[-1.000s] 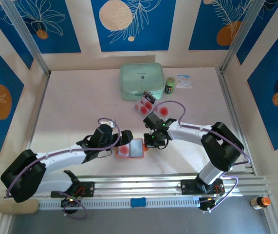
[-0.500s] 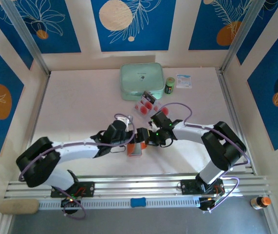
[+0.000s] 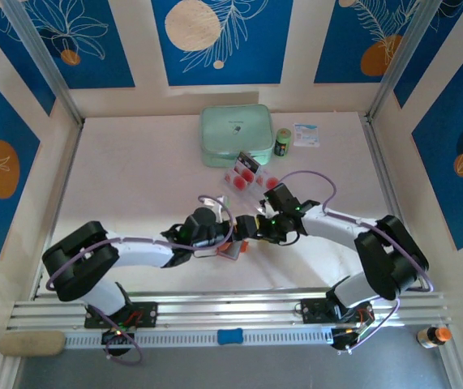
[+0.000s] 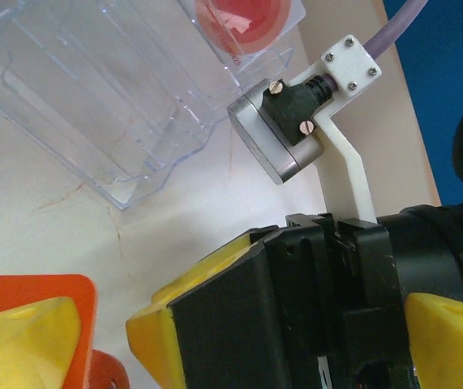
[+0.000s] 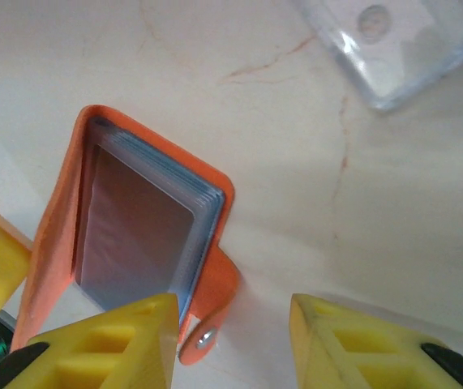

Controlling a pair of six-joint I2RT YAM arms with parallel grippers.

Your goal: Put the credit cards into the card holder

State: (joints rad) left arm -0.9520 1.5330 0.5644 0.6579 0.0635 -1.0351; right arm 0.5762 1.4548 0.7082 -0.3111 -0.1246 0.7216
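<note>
Right wrist view — right end effector (image 5: 231, 332) parted, card holder (image 5: 57, 235) alongside.

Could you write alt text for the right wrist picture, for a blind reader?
An orange card holder, partly open with clear sleeves inside, against a pale table; its snap tab appears between the right gripper's parted yellow fingers. A clear plastic tray sits at upper right.
</note>
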